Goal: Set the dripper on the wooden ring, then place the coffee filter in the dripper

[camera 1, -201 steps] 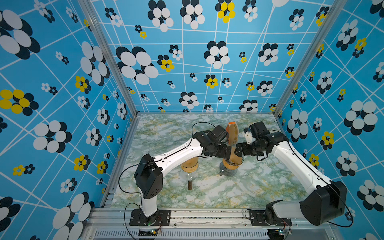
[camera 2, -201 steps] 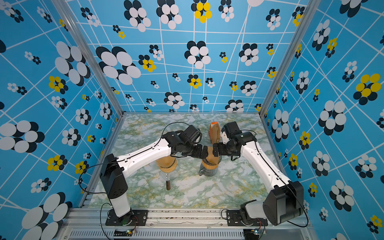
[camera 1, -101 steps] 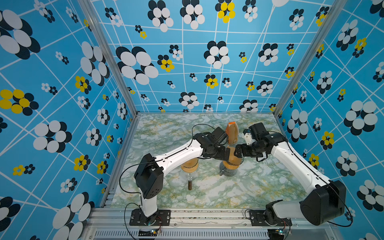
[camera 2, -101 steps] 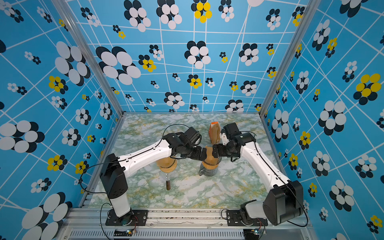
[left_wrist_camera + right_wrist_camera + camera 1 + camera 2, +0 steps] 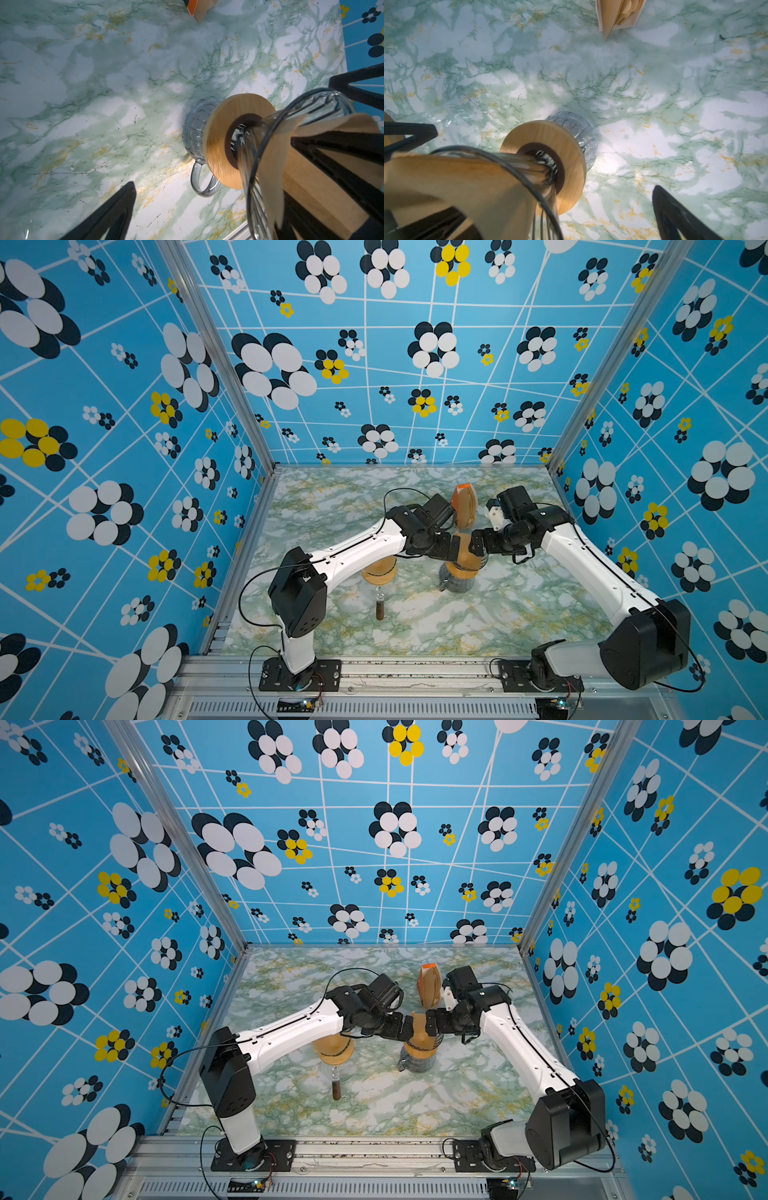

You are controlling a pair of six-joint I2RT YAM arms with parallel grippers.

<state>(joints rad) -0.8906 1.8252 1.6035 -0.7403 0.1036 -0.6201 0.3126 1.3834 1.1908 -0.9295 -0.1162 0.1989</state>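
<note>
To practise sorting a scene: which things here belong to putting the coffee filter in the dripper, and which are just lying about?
Belong to the job:
- paper filter
- dripper
- glass mug under the dripper

Lying about:
- standing pack of filters
- second wooden-collared glass vessel
- small brown-ended stick in front of it

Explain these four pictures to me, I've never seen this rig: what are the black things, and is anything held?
Two white robot arms work over a marble-pattern table. Two pictures look down from overhead; the other two come from cameras on each arm's wrist. The black prongs are the fingers of the left end effector and right end effector, both open, gripping nothing. Between them the brown paper filter sits in the glass dripper, whose wooden collar rests on a glass mug. The filter pack stands behind.
</note>
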